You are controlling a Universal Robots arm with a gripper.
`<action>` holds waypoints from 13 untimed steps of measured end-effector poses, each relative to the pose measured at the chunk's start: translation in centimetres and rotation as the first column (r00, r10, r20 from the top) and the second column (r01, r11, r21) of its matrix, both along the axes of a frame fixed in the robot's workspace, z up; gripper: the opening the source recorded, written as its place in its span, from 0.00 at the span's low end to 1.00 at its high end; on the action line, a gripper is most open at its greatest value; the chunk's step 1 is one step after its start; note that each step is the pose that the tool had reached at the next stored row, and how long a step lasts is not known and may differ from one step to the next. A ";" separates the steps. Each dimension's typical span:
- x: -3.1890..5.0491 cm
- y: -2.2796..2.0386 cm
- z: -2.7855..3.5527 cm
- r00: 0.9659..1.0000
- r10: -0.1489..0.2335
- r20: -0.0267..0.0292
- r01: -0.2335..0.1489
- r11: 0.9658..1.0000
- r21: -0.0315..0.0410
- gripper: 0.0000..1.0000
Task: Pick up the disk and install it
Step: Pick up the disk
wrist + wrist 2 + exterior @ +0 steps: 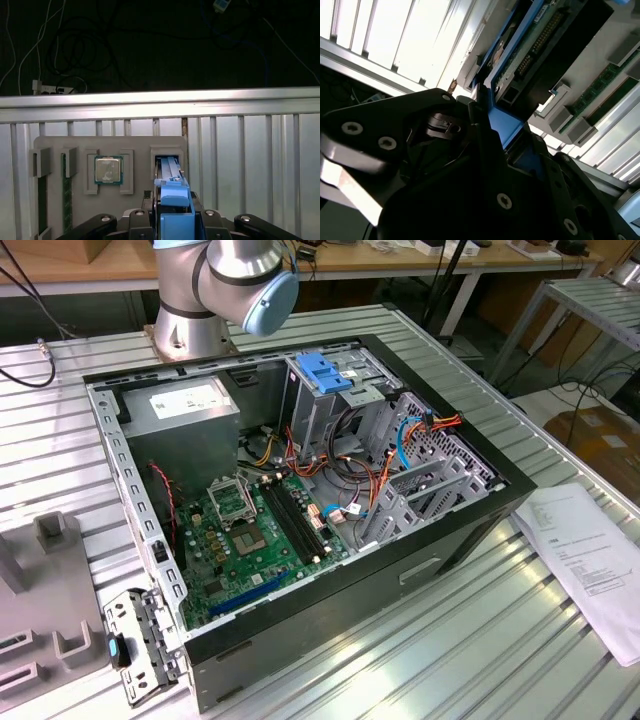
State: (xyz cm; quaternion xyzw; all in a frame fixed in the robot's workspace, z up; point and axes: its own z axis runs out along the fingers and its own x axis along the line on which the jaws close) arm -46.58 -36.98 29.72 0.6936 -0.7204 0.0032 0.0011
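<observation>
- As the black fingers [480,145] sit tight against both sides of the blue carrier rail [175,200], the hand [174,212] looks closed on the disk [540,40] — nearly shut, with just the rail between them.
- Seen in the second wrist view, the disk's long axis runs straight out from the hand, circuit-board face showing.
- Its far end, in the first wrist view, reaches the open slot of the grey holder tray [140,145] — resting in it or hanging above it, I cannot tell.
- Beside that slot lie a processor chip [108,170] and memory sticks [65,200], in the tray's other holders.
- Elsewhere, in the exterior view, stands the open computer case [440,560] with its drive cage [310,410].
</observation>
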 end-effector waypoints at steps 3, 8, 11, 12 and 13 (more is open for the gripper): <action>-0.01 0.00 -0.32 1.000 0.000 0.000 0.000 1.000 0.000 0.37; 0.00 0.00 -0.61 1.000 0.000 0.001 0.000 1.000 0.000 0.37; 0.00 0.00 -0.61 1.000 0.000 0.000 0.000 1.000 0.000 0.37; 0.00 0.00 -0.59 1.000 0.000 0.000 0.000 1.000 0.000 0.37; 0.00 0.00 -0.59 1.000 0.000 0.000 0.000 1.000 0.000 0.37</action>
